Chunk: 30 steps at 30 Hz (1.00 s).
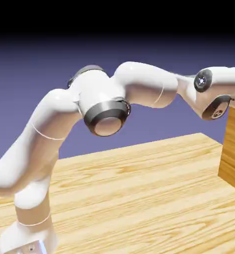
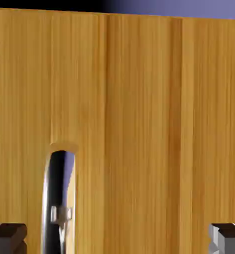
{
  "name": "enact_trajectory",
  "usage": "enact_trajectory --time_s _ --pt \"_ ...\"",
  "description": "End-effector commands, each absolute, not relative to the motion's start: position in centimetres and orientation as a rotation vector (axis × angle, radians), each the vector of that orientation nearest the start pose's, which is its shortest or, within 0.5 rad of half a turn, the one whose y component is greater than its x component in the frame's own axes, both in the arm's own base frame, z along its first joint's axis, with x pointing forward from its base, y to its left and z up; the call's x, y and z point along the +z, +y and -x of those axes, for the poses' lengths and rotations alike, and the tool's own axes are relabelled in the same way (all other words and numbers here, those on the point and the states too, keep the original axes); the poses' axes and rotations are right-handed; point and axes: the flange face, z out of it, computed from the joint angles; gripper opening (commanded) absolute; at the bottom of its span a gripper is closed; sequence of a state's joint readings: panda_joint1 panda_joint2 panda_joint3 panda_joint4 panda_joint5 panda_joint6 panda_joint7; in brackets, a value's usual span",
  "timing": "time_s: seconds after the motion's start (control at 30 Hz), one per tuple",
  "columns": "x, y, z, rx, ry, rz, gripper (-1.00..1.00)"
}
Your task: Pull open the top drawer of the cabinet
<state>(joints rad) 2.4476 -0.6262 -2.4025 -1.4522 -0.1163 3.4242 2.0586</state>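
drawer (image 2: 139,99): we judge it rigid, heavy wood
hold: we take the handle (image 2: 57,198), lower left
gripper (image 2: 117,237): open, empty

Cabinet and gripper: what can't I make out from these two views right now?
- Cabinet: exterior view's right edge cuts it off; drawer seams are unreadable.
- Gripper: outside the exterior view's right edge; hand view shows only two fingertips, wide apart.
- Handle: hand view's bottom edge cuts it off; contact can't be judged.
- Top drawer: wood fills the hand view; open or closed is unclear.
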Motion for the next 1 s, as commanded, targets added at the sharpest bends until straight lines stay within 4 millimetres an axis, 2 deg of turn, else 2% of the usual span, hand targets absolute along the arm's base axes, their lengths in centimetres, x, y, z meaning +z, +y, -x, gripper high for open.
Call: enact_trajectory --time_s 0.0,0.17,0.6,0.63,0.97 --pt "57.4 -12.5 -72.1 -0.595 1.537 0.64 0.0" --pt "59.0 -9.5 -73.3 -0.613 1.482 0.615 0.0" --pt "59.0 -9.5 -78.3 -0.613 1.482 0.615 0.0" --pt "59.0 -9.5 -78.3 -0.613 1.482 0.615 -1.0" --pt "59.6 -9.7 -77.7 -0.613 1.464 0.607 -1.0"
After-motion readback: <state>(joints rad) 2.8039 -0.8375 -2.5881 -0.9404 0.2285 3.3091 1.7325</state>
